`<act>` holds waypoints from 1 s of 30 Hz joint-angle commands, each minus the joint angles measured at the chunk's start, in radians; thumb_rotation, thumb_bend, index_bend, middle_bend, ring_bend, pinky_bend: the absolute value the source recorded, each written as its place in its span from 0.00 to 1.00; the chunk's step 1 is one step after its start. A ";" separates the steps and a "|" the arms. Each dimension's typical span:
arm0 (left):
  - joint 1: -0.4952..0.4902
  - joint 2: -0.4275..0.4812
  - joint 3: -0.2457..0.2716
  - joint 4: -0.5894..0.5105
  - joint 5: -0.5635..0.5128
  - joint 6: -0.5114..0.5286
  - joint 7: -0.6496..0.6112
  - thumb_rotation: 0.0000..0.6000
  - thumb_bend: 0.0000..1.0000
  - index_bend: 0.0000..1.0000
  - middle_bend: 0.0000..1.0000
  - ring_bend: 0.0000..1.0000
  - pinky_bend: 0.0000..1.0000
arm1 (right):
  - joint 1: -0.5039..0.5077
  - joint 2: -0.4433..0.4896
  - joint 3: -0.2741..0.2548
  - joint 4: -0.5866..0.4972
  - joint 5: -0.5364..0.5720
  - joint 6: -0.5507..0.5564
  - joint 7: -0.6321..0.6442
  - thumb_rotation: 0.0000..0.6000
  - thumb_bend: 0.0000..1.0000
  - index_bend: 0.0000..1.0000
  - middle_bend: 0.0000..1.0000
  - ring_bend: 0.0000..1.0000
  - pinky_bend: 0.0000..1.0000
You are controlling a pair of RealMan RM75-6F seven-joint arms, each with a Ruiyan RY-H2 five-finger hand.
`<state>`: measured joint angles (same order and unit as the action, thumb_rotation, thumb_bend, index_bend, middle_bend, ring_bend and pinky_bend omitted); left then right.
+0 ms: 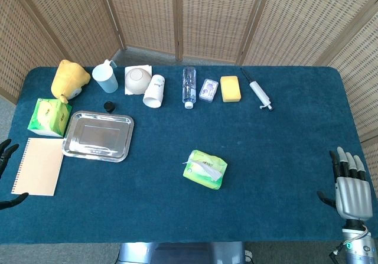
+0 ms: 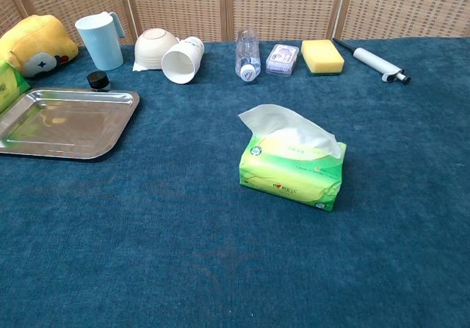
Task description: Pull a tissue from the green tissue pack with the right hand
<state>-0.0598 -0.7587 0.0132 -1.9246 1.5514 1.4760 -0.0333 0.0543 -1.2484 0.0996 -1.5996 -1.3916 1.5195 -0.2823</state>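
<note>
A green tissue pack (image 1: 205, 169) lies near the middle of the blue table, with a white tissue (image 2: 283, 128) sticking up out of its top slot. My right hand (image 1: 351, 190) is held above the table's front right corner, fingers stretched out and apart, holding nothing, well to the right of the pack. Only the dark fingertips of my left hand (image 1: 6, 157) show at the left edge of the head view, spread and empty. Neither hand appears in the chest view.
A steel tray (image 1: 97, 135), a notebook (image 1: 39, 166) and a second green tissue box (image 1: 48, 117) sit at the left. Along the back stand a yellow plush (image 1: 69, 80), blue cup (image 1: 106, 77), bowl (image 1: 137, 79), paper cup (image 1: 155, 91), bottle (image 1: 188, 86), sponge (image 1: 230, 88) and pipette (image 1: 257, 91).
</note>
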 commanded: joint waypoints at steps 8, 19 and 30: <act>0.005 0.009 -0.001 -0.007 -0.001 0.009 -0.013 1.00 0.00 0.00 0.00 0.00 0.00 | 0.010 0.005 -0.011 -0.019 -0.010 -0.027 0.003 1.00 0.00 0.00 0.00 0.00 0.02; 0.005 0.013 -0.003 -0.016 -0.016 -0.002 -0.009 1.00 0.00 0.00 0.00 0.00 0.00 | 0.118 -0.004 -0.007 -0.147 -0.013 -0.211 0.038 1.00 0.00 0.00 0.00 0.00 0.02; -0.005 0.006 -0.004 -0.012 -0.046 -0.034 0.011 1.00 0.00 0.00 0.00 0.00 0.00 | 0.312 -0.078 0.072 -0.192 0.081 -0.466 0.102 1.00 0.00 0.00 0.00 0.00 0.05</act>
<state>-0.0652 -0.7521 0.0100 -1.9380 1.5085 1.4421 -0.0218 0.3340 -1.2992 0.1511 -1.7954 -1.3336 1.0855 -0.1777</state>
